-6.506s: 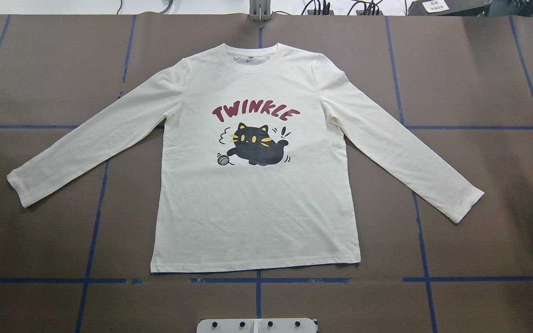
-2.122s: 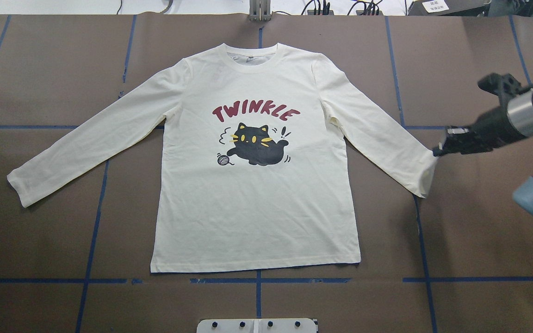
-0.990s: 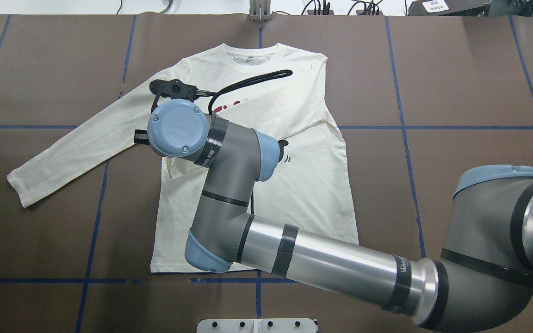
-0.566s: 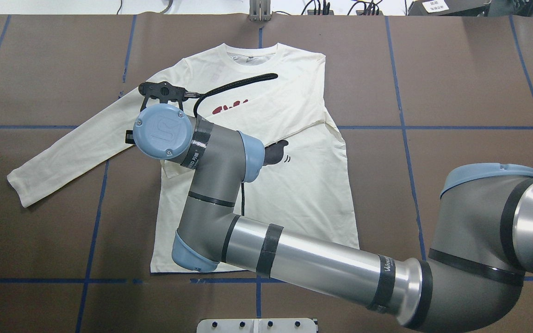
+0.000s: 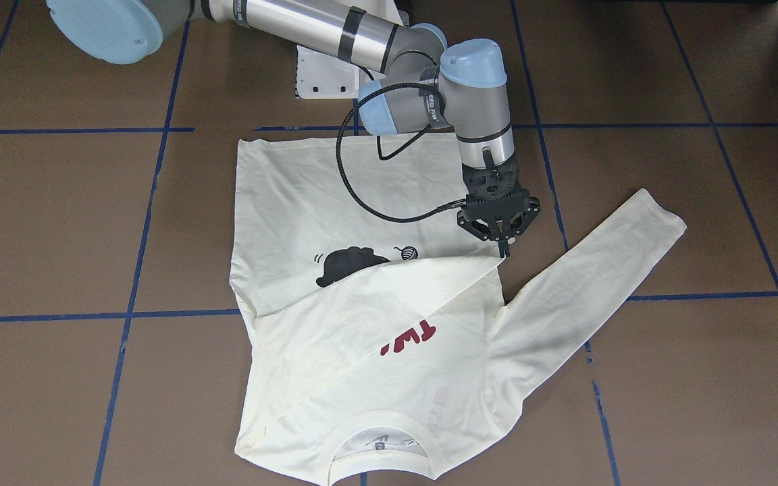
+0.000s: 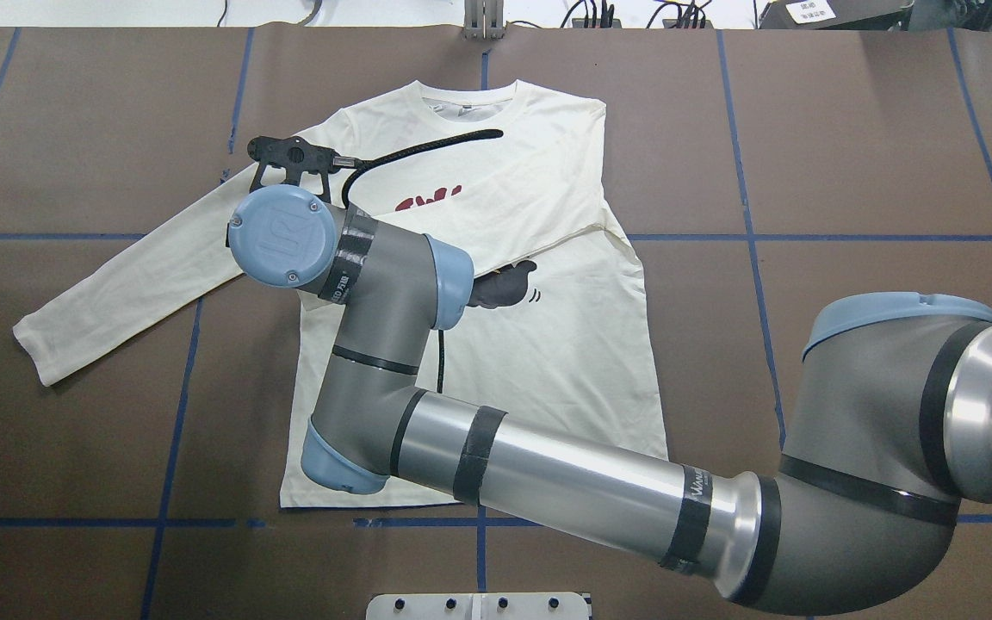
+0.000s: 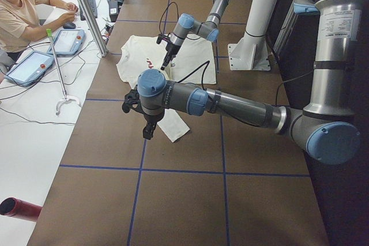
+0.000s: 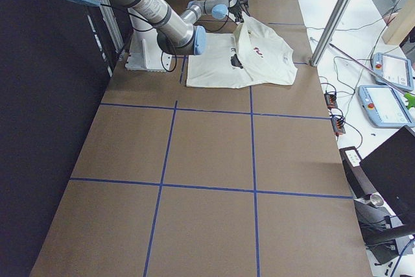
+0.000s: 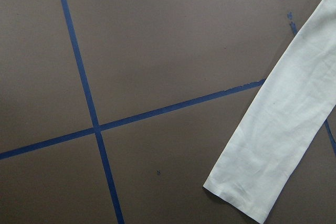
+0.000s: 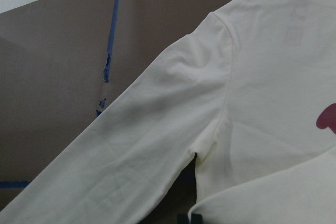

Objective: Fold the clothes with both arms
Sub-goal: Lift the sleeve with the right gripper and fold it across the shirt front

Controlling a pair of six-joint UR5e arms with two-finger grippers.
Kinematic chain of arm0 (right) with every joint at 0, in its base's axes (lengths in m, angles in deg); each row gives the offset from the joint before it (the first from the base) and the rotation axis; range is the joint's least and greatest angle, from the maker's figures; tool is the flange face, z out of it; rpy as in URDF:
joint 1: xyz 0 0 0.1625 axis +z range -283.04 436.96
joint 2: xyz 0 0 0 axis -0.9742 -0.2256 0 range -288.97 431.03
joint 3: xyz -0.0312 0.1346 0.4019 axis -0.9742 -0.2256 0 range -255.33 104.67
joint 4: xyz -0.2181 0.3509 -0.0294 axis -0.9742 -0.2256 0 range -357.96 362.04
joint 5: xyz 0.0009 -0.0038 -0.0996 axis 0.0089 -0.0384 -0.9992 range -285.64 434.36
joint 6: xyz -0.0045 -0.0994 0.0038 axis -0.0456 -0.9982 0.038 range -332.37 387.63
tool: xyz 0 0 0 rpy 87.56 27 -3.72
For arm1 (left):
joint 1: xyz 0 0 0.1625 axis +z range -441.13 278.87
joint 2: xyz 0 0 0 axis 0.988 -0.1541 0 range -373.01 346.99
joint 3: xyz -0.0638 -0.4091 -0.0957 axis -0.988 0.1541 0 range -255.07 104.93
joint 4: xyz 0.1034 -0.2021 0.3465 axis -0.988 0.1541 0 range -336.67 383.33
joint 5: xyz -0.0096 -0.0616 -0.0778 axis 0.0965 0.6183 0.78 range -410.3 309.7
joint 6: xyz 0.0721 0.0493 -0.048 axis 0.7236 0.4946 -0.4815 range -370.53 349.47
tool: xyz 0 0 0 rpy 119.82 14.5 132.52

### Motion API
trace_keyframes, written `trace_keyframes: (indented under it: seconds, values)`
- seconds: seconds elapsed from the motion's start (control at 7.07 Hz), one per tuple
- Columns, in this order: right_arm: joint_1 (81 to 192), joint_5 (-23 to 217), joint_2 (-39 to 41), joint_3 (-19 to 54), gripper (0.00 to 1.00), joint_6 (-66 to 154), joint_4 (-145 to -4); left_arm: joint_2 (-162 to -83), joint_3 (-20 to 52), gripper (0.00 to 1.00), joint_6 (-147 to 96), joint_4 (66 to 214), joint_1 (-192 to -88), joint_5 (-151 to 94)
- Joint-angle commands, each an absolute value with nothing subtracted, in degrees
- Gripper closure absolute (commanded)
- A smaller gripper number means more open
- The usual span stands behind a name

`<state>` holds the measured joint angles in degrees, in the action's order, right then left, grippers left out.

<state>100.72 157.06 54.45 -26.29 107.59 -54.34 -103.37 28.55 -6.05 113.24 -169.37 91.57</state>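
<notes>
A cream long-sleeved shirt point(image 5: 281, 202) with a black cat print lies flat on the brown table point(image 5: 58, 223), collar away from the robot. My right arm point(image 6: 548, 465) reaches across it. My right gripper point(image 5: 501, 250) is shut on the cuff of the right sleeve point(image 5: 416, 290), which lies folded across the chest and covers most of the red lettering. The left sleeve point(image 6: 117, 284) lies stretched out; its cuff shows in the left wrist view point(image 9: 262, 177). My left gripper point(image 7: 147, 132) hangs above the table near that cuff; I cannot tell whether it is open.
Blue tape lines point(image 6: 169, 405) grid the table. The white base plate point(image 6: 479, 605) sits at the robot's edge. An operator point(image 7: 23, 10) sits with tablets point(image 7: 31, 64) beyond the far side. A black cable point(image 5: 355, 189) loops from the right wrist over the shirt.
The right arm came in, took the right sleeve's cuff and carried it across the chest toward the left. Over the last second it moved further left.
</notes>
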Motion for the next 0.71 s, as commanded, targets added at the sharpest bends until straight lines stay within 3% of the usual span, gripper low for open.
trace_keyframes:
  seconds: [0.0,0.28,0.57]
  values:
    - [100.8,155.5,59.0,-33.2,0.72,109.8,-53.3,-103.4,28.6,0.0,-6.1,113.2,-169.4,91.6]
    - [100.8,154.3,59.6,-33.7,0.04,110.9,-53.3,-103.4,29.3,0.0,-9.0,113.3,-167.8,91.6]
    - [101.3,154.9,60.7,-33.1,0.03,113.7,-53.6,-103.4,30.5,0.0,-13.4,117.0,-164.1,91.6]
